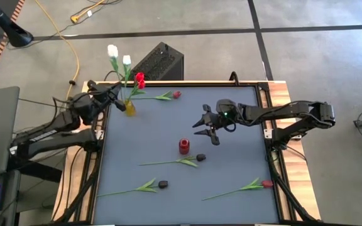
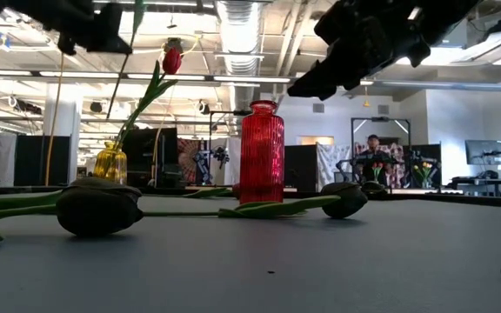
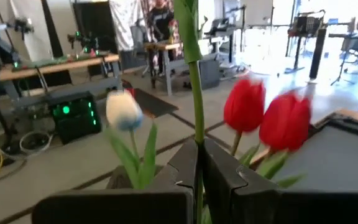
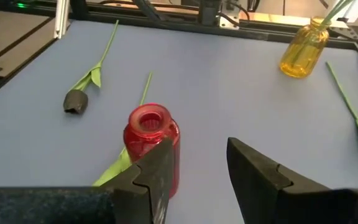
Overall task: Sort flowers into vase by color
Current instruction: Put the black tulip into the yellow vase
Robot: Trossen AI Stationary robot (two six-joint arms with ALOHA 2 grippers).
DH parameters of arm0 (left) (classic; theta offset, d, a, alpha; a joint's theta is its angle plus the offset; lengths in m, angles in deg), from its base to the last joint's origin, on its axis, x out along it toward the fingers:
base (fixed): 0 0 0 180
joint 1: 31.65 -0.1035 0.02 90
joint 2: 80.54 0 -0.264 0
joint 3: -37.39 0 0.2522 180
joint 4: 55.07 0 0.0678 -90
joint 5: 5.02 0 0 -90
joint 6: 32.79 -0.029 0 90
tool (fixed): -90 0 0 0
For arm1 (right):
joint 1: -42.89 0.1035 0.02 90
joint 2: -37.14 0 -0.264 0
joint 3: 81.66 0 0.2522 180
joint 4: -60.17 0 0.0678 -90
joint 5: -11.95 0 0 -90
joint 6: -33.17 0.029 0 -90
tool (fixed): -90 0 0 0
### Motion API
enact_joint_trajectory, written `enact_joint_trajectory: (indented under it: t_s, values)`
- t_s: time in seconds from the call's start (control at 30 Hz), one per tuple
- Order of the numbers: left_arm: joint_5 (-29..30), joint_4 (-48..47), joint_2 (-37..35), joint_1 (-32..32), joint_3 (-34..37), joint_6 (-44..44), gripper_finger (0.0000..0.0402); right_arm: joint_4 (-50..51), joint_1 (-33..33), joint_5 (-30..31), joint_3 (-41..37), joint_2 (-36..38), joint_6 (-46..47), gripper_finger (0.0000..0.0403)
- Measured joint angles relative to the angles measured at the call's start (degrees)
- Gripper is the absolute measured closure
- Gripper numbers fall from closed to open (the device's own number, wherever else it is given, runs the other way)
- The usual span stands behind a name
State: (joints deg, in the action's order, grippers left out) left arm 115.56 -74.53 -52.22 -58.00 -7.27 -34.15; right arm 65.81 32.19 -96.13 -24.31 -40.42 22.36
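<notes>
A yellow vase (image 1: 129,108) stands near the table's far-left corner with white tulips (image 1: 112,50) and red tulips (image 1: 139,78) standing in it. My left gripper (image 1: 117,100) hovers well above its neck, shut on a green stem (image 3: 196,93) whose head is out of the wrist view. A red vase (image 1: 183,146) stands mid-table. My right gripper (image 1: 207,129) hangs open above the table just right of and beyond it, touching nothing. Two near-black tulips (image 1: 200,157) (image 1: 163,184) and two red ones (image 1: 176,95) (image 1: 267,184) lie flat on the table. My left gripper pinches one thin green stem (image 3: 197,140) between its two fingers (image 3: 182,168), partway up the stem. The stem stands about upright and crosses the fingers, rising past them with a leaf (image 3: 187,28) above. Its lower end is hidden behind the fingers.
The grey table has raised rails (image 1: 266,107) along its sides. A black box (image 1: 159,61) sits beyond the far edge, behind the yellow vase. Open table lies between the red vase and the yellow vase. A person (image 2: 374,155) stands far off in the room.
</notes>
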Motion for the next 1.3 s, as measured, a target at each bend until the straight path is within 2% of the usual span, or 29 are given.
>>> enact_joint_trajectory:
  t_s: [0.27,0.43,0.67,1.03,1.3]
  values:
    - [-4.25,6.11,-0.29,-5.56,5.36,-1.12,0.0402,0.13,0.04,0.00,0.00,0.00,-0.13,0.0227]
    - [-8.91,6.80,-0.25,-9.08,5.64,-0.75,0.0402,0.13,0.04,0.00,0.00,0.00,0.12,0.0227]
    - [-12.43,6.64,-0.22,-12.20,5.64,0.71,0.0402,0.13,0.04,-0.01,0.00,0.00,0.28,0.0227]
    - [-13.81,6.82,-0.20,-13.42,6.30,2.58,0.0402,0.12,0.04,-0.02,0.02,0.00,0.94,0.0227]
    - [-12.85,13.34,-0.20,-13.71,12.18,3.75,0.0402,0.30,0.10,-0.02,0.02,0.00,0.96,0.0227]
